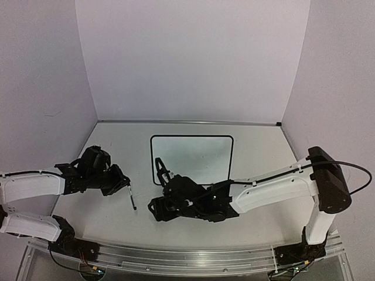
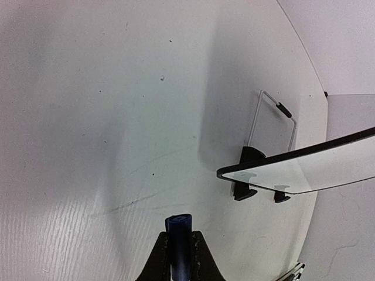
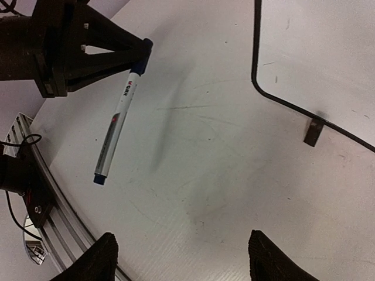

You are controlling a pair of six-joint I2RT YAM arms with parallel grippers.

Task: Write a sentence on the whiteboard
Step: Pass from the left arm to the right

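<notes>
The whiteboard point(image 1: 191, 158) stands propped at a slant at the table's centre, white with a thin black frame. I see no blue sentence on it. Its edge and two black feet show in the left wrist view point(image 2: 304, 170), and its corner shows in the right wrist view point(image 3: 316, 52). My left gripper point(image 1: 127, 184) is shut on the blue cap end of a white marker point(image 1: 132, 198), which hangs rear end down above the table left of the board. The marker also shows in both wrist views point(image 2: 179, 234) point(image 3: 117, 129). My right gripper point(image 1: 161, 170) is open and empty near the board's near-left corner.
A metal rail point(image 1: 176, 257) runs along the table's near edge. Pale backdrop walls close in the back and sides. A thin wire bracket point(image 2: 275, 114) stands beyond the board in the left wrist view. The right arm point(image 1: 269, 190) reaches across the near right of the table.
</notes>
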